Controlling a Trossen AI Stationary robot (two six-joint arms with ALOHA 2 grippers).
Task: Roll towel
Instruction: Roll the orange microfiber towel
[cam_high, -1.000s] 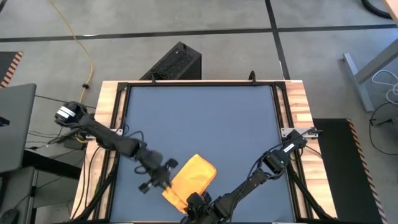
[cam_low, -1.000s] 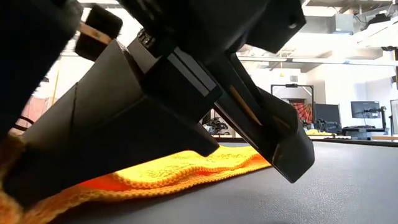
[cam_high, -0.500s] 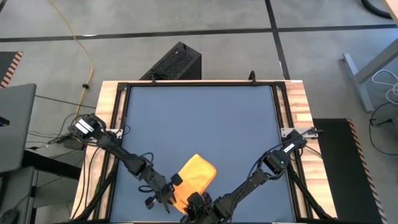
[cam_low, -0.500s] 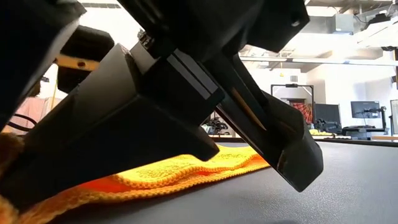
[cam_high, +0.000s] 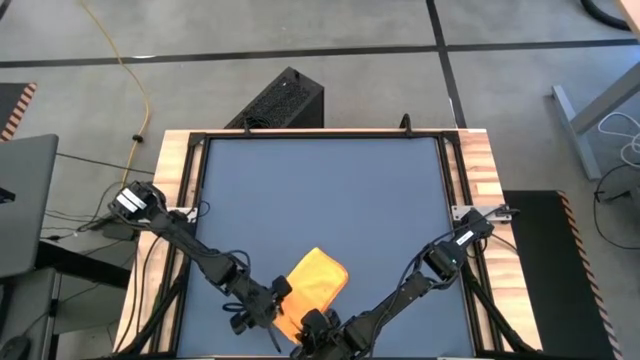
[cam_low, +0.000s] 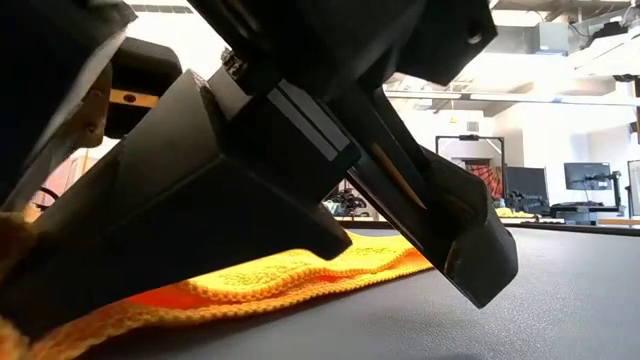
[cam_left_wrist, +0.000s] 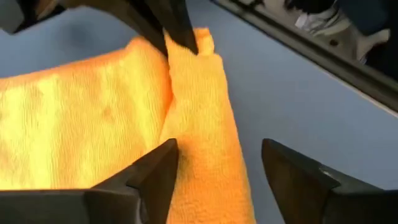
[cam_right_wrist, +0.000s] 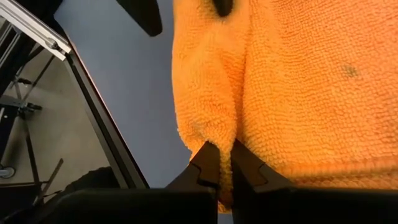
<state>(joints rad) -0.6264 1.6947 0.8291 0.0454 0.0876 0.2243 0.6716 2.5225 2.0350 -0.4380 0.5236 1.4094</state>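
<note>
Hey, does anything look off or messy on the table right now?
Only the towel: it lies askew near the table's front edge, bunched and partly folded rather than flat. The right gripper pinches a ridge of it, and the left gripper hovers open over the fold. Nothing looks spilled or damaged.

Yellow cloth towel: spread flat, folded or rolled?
Folded, not rolled: the yellow cloth towel lies flat with one edge doubled over, a crease running along it.

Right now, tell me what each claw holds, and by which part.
Right claw pinches the towel at a fold along its near edge. Left claw is open over the towel, holding nothing.
</note>
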